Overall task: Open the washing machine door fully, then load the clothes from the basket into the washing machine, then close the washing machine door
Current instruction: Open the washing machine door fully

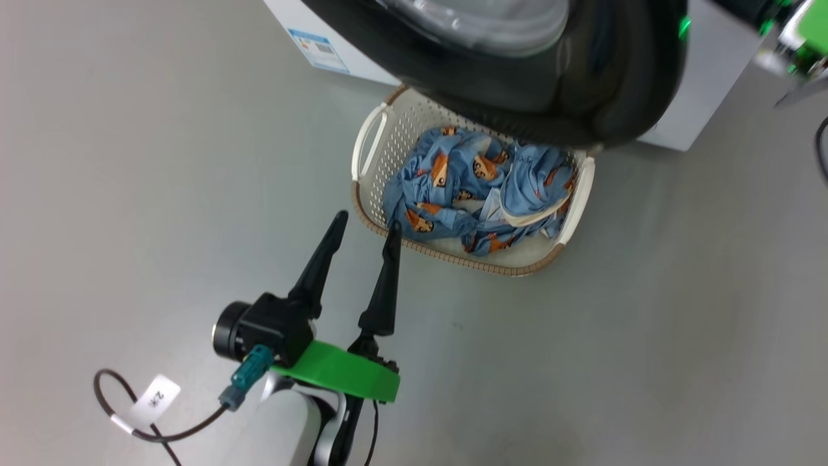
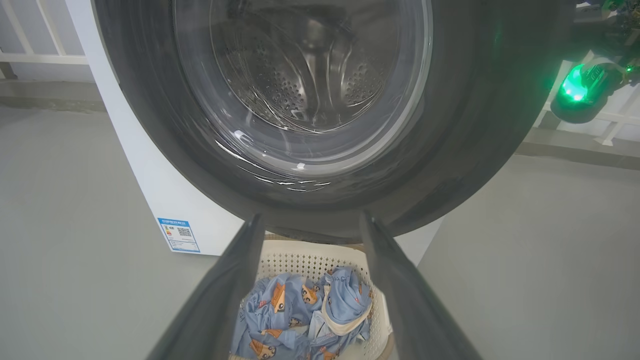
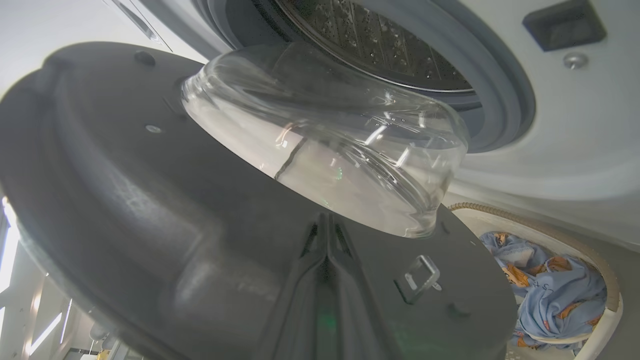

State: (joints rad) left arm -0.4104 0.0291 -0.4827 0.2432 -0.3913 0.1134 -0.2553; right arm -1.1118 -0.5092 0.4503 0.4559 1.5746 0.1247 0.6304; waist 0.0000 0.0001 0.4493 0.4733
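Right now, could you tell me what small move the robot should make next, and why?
Probably the right gripper should push the washing machine door wider: it stands only part open and overhangs the basket that holds the clothes.

clothes [image 1: 446,181]: light blue, orange-brown figures | basket [image 1: 401,129]: cream, brown rim | door [image 1: 582,84]: black, perhaps dark grey

You get a clear drop onto the clothes [image 1: 453,188] over the near half of the basket [image 1: 366,139]. Its far end sits under the washing machine door [image 1: 550,97], which hangs partly open above it. Bare floor [image 1: 162,162] lies left and near. The door also stands before the drum [image 3: 380,45], with a gap between them.
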